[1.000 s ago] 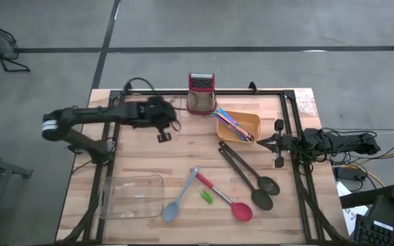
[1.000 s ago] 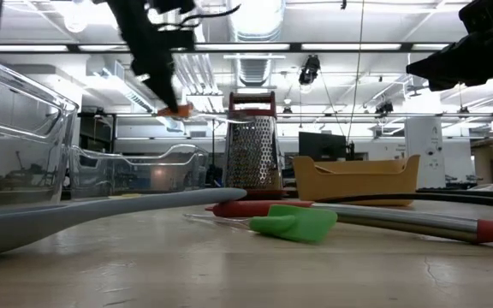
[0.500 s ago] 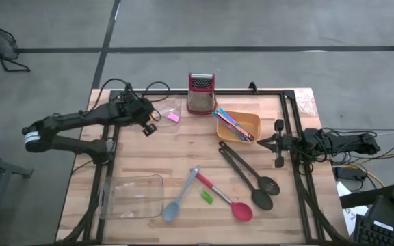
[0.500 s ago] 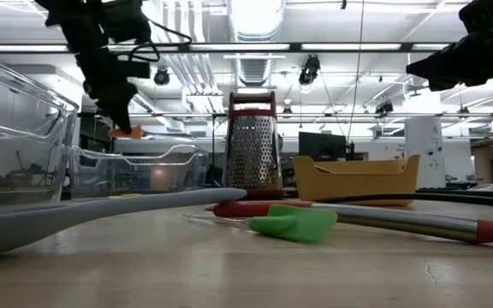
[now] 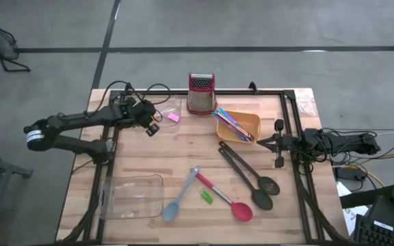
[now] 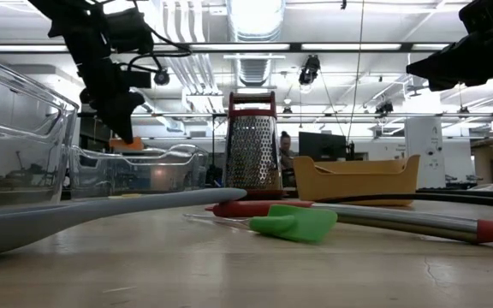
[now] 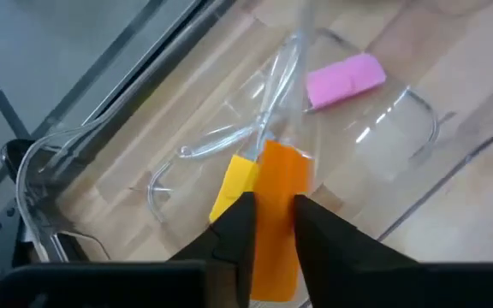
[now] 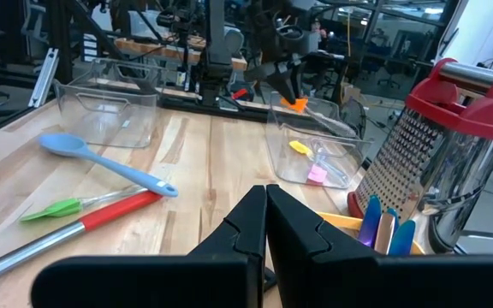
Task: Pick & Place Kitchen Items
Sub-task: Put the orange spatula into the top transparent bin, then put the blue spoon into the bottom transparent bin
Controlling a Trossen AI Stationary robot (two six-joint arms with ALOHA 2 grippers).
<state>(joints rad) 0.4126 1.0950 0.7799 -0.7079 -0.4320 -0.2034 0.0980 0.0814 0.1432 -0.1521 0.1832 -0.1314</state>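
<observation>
Placing step: a small orange spatula (image 7: 277, 214) is being delivered into the far clear tray (image 5: 172, 108) at the table's back left.
Left gripper (image 7: 270, 224): held just above the tray, its fingers (image 7: 240, 224) flanking the orange spatula; whether the block is gripped or already let go cannot be told.
Tray contents: a small yellow spatula (image 7: 234, 184) and a small pink spatula (image 7: 344, 79) lie inside.
Right gripper (image 8: 265, 216): parked at the table's right edge, fingers pressed together, holding nothing.
Remaining items: grey-blue spatula (image 5: 181, 196), red-headed spoon (image 5: 226, 198), small green spatula (image 5: 206, 197), black slotted spoons (image 5: 248, 176).
Next move: judged to call for a full release, then a lift clear of the tray wall.
</observation>
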